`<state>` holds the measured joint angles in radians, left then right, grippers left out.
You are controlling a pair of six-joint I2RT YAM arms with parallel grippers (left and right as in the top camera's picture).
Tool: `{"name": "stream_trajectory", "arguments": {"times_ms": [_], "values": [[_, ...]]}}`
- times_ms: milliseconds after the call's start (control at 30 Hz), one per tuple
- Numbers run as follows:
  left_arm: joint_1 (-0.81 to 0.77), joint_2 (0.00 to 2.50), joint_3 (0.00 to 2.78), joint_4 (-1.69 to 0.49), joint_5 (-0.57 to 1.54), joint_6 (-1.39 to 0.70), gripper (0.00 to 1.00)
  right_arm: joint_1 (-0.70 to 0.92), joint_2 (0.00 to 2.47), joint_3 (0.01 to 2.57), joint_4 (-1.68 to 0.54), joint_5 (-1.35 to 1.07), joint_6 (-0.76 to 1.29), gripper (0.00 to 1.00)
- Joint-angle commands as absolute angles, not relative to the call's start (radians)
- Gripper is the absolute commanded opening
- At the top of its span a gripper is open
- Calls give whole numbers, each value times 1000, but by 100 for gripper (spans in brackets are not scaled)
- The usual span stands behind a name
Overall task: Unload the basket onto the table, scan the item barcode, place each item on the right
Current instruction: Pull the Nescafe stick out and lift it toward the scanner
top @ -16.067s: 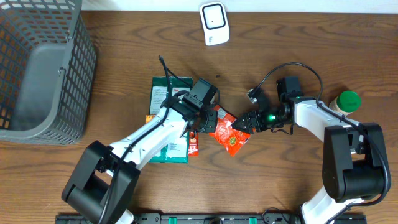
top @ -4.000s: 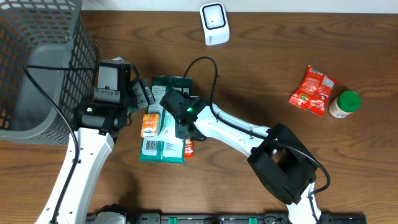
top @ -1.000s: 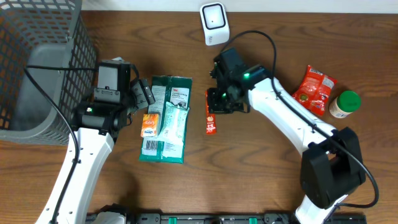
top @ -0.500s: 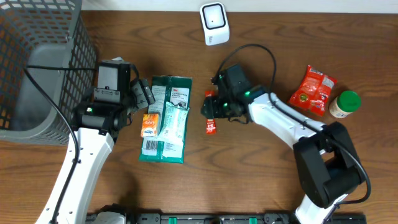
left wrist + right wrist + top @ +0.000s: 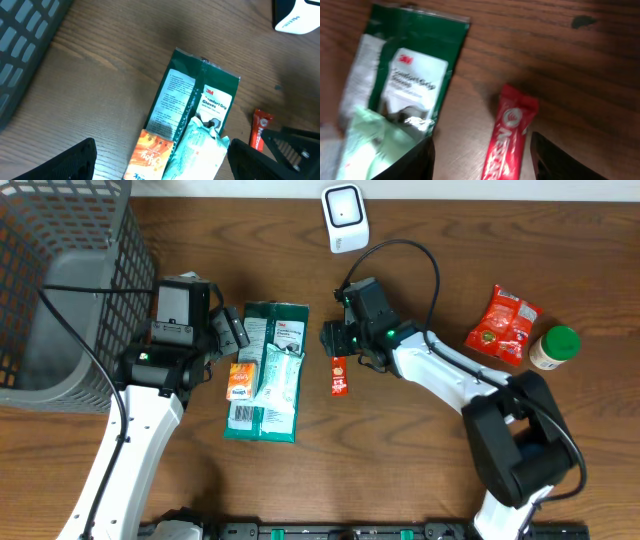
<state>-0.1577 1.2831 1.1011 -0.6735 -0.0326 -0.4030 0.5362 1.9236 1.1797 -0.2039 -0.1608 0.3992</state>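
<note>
Fingertips of the right gripper, dark and wedge-shaped, are seen spread apart with nothing clamped between them. Between them the red Nescafé stick, a slim glossy sachet with a crimped end, is laid flat on the wood-grain table. In the overhead view it is found near the centre of the frame, just below the gripper. A second earlier the same jaws were closed at the stick's top end; they have since been parted. Four seconds earlier the stick was lodged against the packet pile; it is now set apart, to the pile's right.

The black fingers of the left gripper are held wide open above the pile, gripping nothing, having been raised and opened earlier. The pile is made up of a flat green 3M Comfort Grip gloves packet, a pale green crinkled pouch overlapping it, and a small orange sachet.

The white rounded barcode scanner is placed at top centre and a grey plastic mesh basket at upper left. A red crinkled snack pouch is set beside a green-lidded jar at the right.
</note>
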Motion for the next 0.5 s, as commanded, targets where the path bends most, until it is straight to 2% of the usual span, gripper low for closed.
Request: {"name": "stream_trajectory", "arguments": {"times_ms": [0,267,367,467], "values": [[-154,1287,1105,-674,-42,-394,85,529,1972,1176,-183,-87,380,56],[-154,1287,1105,-674,-42,-394,84,532,2046,1176,-108,-57,381,53],[-154,1287,1105,-674,-42,-394,84,537,2066,1176,-107,-57,381,46],[-154,1287,1105,-674,-42,-394,85,538,2075,1176,-109,-57,381,34]]}}
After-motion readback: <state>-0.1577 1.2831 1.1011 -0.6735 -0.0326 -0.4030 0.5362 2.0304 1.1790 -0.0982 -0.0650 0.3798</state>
